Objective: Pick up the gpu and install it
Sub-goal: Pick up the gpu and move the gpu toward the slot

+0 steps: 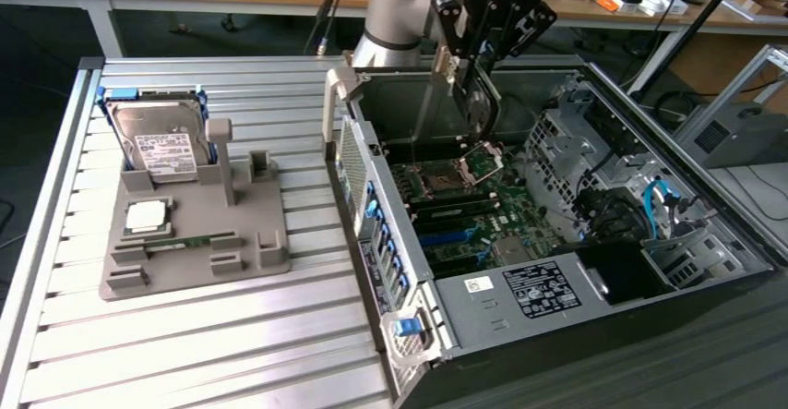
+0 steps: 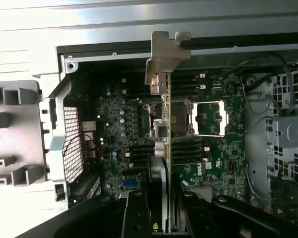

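Note:
The gpu [image 1: 478,114] hangs on edge over the open computer case [image 1: 640,150], and my gripper [image 1: 474,63] is shut on its upper part. It is held above the motherboard [image 1: 474,224], close to the CPU socket [image 1: 444,183]. In the wrist view the gpu [image 2: 165,124] appears edge-on, with its silver end bracket [image 2: 166,54] at the far end near the case's rear wall. My gripper [image 2: 161,201] clamps the card between two black fingers [image 2: 136,213]. The card stands above the board, apart from it.
A grey fixture [image 1: 197,243] at the exterior view's left carries a hard drive [image 1: 161,141], a CPU [image 1: 146,215] and a memory stick [image 1: 185,243]. It rests on a slatted aluminium table [image 1: 185,344]. Drive cages and blue cables [image 1: 659,206] crowd the case's right side.

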Controlling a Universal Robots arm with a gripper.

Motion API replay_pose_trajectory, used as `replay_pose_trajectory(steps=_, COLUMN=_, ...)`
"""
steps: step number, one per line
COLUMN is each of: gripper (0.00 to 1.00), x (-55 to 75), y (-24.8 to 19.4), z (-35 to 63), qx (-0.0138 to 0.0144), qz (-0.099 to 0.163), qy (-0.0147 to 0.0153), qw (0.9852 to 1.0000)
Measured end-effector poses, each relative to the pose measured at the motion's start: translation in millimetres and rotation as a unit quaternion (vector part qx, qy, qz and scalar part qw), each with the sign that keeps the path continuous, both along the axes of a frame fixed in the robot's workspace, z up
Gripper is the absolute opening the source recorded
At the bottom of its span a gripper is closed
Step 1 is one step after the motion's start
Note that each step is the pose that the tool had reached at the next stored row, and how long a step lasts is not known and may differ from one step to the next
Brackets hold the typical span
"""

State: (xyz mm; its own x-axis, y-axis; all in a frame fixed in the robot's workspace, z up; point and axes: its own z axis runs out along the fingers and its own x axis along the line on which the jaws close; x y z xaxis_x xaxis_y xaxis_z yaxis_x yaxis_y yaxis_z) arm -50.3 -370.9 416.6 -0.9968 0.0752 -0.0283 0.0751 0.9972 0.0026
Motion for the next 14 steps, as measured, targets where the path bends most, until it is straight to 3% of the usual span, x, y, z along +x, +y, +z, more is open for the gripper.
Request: replay_pose_trajectory(steps=14, gripper=0.27, x=10.9, y=-2.3, z=-5.4, qx=-0.0001, qz=0.000, qy=0.0001, qw=1.0000)
